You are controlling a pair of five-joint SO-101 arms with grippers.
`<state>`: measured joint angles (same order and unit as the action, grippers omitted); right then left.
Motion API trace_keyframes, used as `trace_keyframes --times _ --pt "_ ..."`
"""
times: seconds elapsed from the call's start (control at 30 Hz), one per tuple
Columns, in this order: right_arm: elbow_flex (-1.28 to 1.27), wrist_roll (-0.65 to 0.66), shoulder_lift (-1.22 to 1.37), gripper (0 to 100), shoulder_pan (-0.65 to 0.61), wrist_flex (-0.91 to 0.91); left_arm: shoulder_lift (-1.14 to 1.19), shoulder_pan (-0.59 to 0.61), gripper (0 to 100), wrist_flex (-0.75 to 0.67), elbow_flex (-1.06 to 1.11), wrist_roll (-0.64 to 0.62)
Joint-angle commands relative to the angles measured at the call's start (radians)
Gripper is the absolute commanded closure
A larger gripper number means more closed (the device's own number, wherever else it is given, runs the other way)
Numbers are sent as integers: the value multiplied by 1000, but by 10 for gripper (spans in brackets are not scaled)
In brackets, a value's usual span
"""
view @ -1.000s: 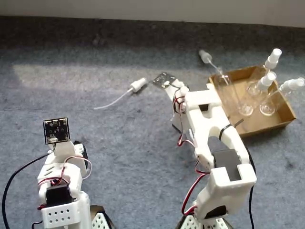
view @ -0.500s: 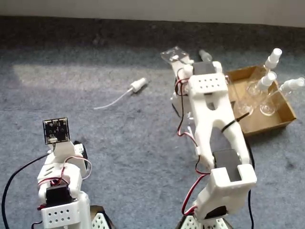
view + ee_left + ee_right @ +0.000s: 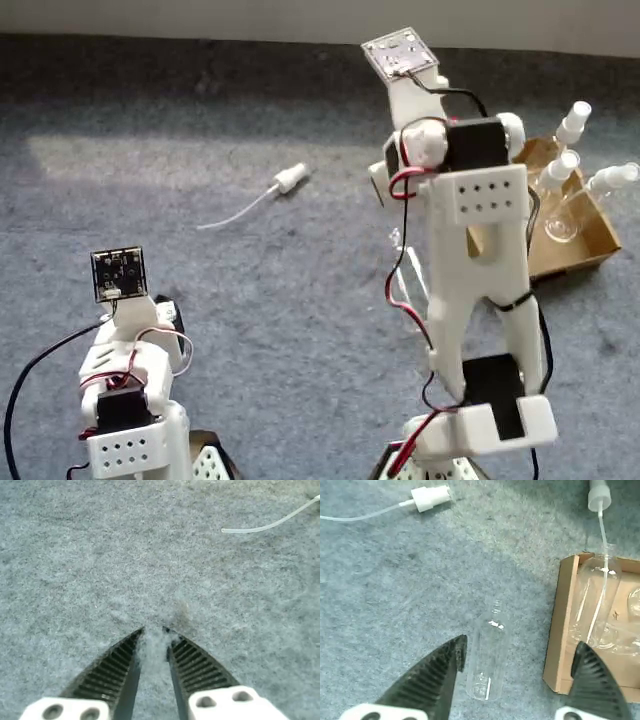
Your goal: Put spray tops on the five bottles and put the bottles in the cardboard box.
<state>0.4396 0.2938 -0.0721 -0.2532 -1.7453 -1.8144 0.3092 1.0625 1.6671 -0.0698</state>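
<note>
My right gripper (image 3: pixel 520 655) hangs open high over the carpet, nothing between its fingers. Below it a clear bottle (image 3: pixel 487 655) without a top lies on the carpet beside the cardboard box (image 3: pixel 564 630). One loose spray top (image 3: pixel 432 497) with a long tube lies farther off, also seen in the high view (image 3: pixel 290 179). A second spray top (image 3: pixel 598 495) has its tube running into a bottle (image 3: pixel 597 592) leaning at the box's edge. Three capped bottles (image 3: pixel 560 165) stand in the box (image 3: pixel 585 245). My left gripper (image 3: pixel 154 630) rests near the carpet, fingers almost together and holding nothing.
Grey carpet covers the table. The raised right arm (image 3: pixel 480 230) hides much of the box in the high view. The left arm (image 3: pixel 125 370) sits at the near left. The loose top's thin tube (image 3: pixel 265 526) lies ahead of the left gripper.
The right arm has lifted, its wrist rising well above the carpet next to the box. The left arm has stayed still.
</note>
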Motion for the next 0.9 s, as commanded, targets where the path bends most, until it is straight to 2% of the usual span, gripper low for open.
trace_keyframes --times 0.0,0.2,0.5,0.6,0.7,0.87 --pt "-143 -11 -197 700 -35 -15 -1 -21 992 -15 -1 8" --pt "-506 -11 -357 700 -30 176 -1 -21 992 -15 -1 8" --pt "-975 -11 -387 700 -28 631 -1 -21 992 -15 -1 8" --pt "-1053 -11 -381 701 -27 739 -1 -22 992 -21 15 8" --pt "-1086 -11 -302 701 -13 751 -1 -22 992 -21 18 77" --pt "-974 -68 -96 701 41 751 -1 -22 992 -17 19 137"
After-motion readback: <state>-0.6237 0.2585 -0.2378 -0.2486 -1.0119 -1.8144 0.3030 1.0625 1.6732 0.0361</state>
